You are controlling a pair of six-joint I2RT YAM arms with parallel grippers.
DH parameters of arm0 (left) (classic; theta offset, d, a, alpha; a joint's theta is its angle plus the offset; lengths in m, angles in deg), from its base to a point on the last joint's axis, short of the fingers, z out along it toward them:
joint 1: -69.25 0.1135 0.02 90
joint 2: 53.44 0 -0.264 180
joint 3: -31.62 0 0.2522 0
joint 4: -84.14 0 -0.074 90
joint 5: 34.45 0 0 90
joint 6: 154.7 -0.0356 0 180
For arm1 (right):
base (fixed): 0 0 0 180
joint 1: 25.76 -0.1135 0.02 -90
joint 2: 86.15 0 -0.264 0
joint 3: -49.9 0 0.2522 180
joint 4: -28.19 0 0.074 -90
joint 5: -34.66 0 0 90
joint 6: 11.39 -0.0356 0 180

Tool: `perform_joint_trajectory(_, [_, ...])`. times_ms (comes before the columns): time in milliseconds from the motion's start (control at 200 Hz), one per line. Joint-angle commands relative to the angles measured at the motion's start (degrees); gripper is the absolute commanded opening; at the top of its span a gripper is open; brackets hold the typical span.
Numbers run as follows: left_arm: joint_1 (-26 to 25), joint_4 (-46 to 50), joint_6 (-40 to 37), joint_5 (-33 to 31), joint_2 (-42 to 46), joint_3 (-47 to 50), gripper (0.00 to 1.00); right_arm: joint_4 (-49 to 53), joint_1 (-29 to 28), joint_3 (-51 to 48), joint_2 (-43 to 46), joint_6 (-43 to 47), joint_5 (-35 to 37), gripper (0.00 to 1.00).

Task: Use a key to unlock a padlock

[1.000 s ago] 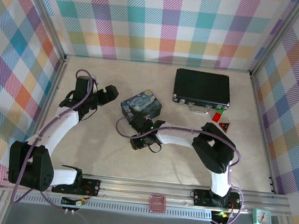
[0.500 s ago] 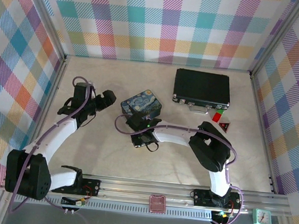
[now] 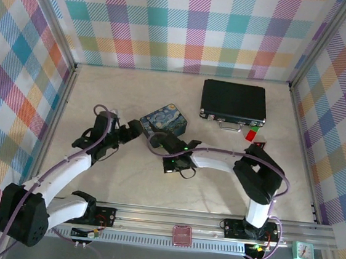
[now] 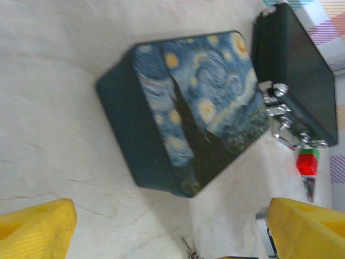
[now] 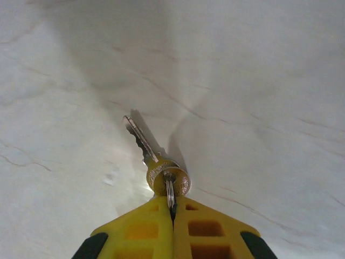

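on the metal rail [image 3: 151, 217] at the near edge sit a small pink square [image 3: 182, 234] and, far to the right, a little teal clock [image 3: 303, 250] whose face is too small to read. ahead of the rail, the left fingers [image 4: 36, 225] are spread wide with nothing between them, well above the pale bench [image 3: 136, 181] and aimed at a tin. just to their right, the right fingers [image 5: 143, 229] are pressed tight together on the ring of a key [image 5: 141, 143]. the ring passes through the key's brass-coloured head, and the silvery blade juts out past the fingertips over the bench, with its shadow close beside it. whether the tip touches the bench i cannot tell. the marks on the head are too blurred to read. the padlock is too small to pick out with any certainty, so i cannot tell where it lies. just beyond both sets of fingers the tin [image 4: 199, 108] lies flat on the bench, dark blue-green on its sides, with a swirling blue night sky, yellow stars and a dark tree-like shape painted on its lid. the blur lets me read no words on it. farther right, a small red and green block [image 3: 251, 136] sits just on the near side of a black case [image 3: 234, 102], close to its handle. the case lies flat and shut, with silvery latches along its near edge. behind it all stand pastel plaid walls [image 3: 190, 26].
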Motion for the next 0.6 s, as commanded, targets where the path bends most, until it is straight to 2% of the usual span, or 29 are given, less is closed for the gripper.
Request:
perform_joint_trajectory(0, [-4.5,-6.9,4.1,-3.7,0.7,1.0,0.91,-0.6,2.4,-4.4,4.7,-3.3,-4.9,0.00])
perform_joint_trajectory(105, [-9.3,-10.0,4.9,-6.6,-0.7,0.6,0.90,-2.7,4.9,-7.6,9.6,-2.6,-5.9,0.00])
perform_joint_trajectory(215, [-12.6,-12.4,9.1,-7.9,-4.0,0.0,0.90,-3.3,7.1,-9.1,12.1,1.3,-6.3,0.00])
perform_joint_trajectory(595, [-20.2,-19.8,22.9,-11.7,-13.3,-2.7,0.89,-3.7,11.6,-10.1,19.3,11.9,-11.7,0.00])
